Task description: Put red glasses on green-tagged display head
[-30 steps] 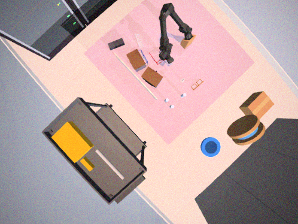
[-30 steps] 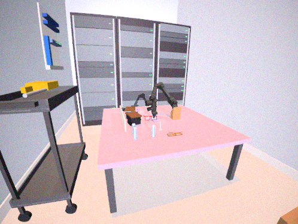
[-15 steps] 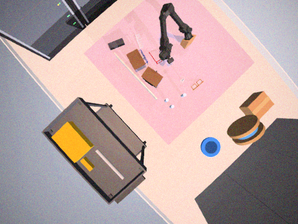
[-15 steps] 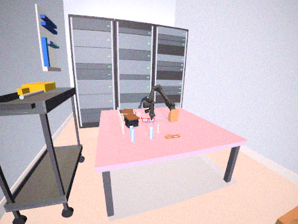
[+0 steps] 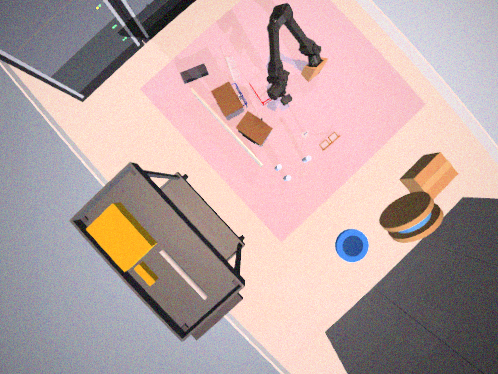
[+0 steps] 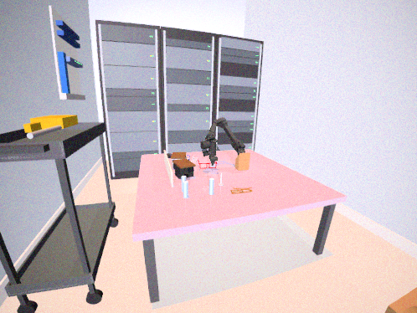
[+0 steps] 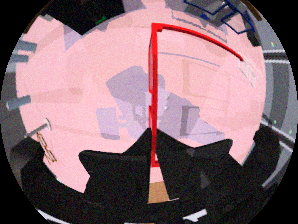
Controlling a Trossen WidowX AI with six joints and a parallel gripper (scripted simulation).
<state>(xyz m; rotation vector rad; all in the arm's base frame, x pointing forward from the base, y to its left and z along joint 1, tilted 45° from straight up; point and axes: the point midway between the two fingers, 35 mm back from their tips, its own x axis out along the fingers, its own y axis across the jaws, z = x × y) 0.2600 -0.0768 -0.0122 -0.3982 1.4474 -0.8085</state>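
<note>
The red glasses point(image 5: 263, 103) point(image 6: 203, 166) point(image 7: 154, 65) are between the fingertips of my gripper point(image 7: 151, 131) point(image 6: 213, 163). It is shut on the front frame near one end. One temple reaches away to the upper right in the wrist view; the other is mostly hidden by the fingers. Two brown-topped display heads stand beside the gripper: the nearer one point(image 5: 254, 128) point(image 6: 184, 163) point(image 7: 75, 15) shows a small green patch in the wrist view, and the other head point(image 5: 227, 98) has blue glasses point(image 5: 240, 95) point(image 7: 220, 12) beside it. Their faces are hard to make out.
Brown glasses point(image 5: 329, 141) point(image 6: 241, 191) lie on the pink table point(image 5: 350, 100). Several pale bottles, including one point(image 5: 306, 159) point(image 6: 211, 187), stand beyond the heads. A long pale panel point(image 5: 226, 127) point(image 6: 168, 168) runs behind the heads. A brown block point(image 6: 243, 161) stands by the arm's base.
</note>
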